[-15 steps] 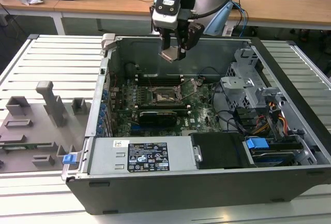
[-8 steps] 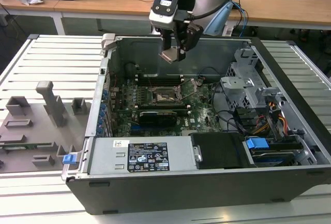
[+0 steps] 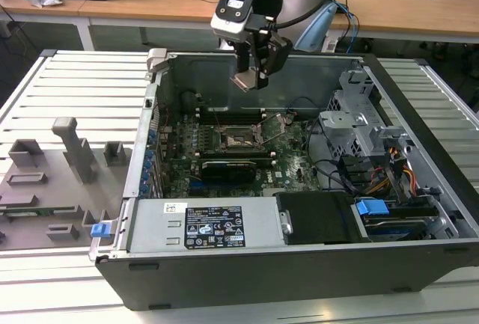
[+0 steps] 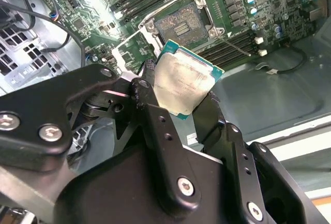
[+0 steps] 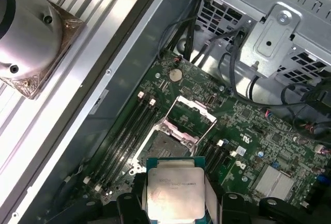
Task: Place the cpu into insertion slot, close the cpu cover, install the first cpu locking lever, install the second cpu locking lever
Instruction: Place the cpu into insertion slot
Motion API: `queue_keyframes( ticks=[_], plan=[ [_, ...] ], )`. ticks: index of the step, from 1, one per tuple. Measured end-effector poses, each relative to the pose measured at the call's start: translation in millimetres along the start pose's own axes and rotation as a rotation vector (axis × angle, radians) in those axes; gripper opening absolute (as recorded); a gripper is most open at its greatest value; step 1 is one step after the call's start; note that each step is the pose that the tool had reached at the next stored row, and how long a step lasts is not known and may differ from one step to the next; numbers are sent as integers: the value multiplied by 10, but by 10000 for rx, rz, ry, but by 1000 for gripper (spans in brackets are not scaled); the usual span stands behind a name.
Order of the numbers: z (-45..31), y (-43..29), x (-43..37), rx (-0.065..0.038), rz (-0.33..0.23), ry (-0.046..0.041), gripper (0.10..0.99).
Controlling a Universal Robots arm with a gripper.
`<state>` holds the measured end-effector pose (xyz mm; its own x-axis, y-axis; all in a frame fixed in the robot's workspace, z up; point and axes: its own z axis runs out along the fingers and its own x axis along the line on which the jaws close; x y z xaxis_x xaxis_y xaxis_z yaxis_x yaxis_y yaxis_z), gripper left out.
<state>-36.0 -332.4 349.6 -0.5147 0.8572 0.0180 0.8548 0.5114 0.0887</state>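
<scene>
The claw (image 3: 250, 77) hung above the open computer case (image 3: 299, 264), over the back part of the green motherboard (image 3: 292, 167). Its two black fingers (image 4: 150, 100) were drawn in tight on opposite edges of the cpu (image 5: 173, 190) — the chip held up in the air, pale metal top turned toward both wrist cameras. Beneath it the insertion slot (image 5: 164, 149) lay uncovered, dark in the middle with its silvery rim showing. The cpu cover (image 5: 199, 105) stood tilted up at one edge of the slot — swung open.
</scene>
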Motion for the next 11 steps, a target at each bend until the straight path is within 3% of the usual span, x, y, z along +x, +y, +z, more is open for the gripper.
queue_keyframes(
  ticks=[11],
  plan=[
    [5, 0, 1, -17, 1001, -90, 533]
  ],
)
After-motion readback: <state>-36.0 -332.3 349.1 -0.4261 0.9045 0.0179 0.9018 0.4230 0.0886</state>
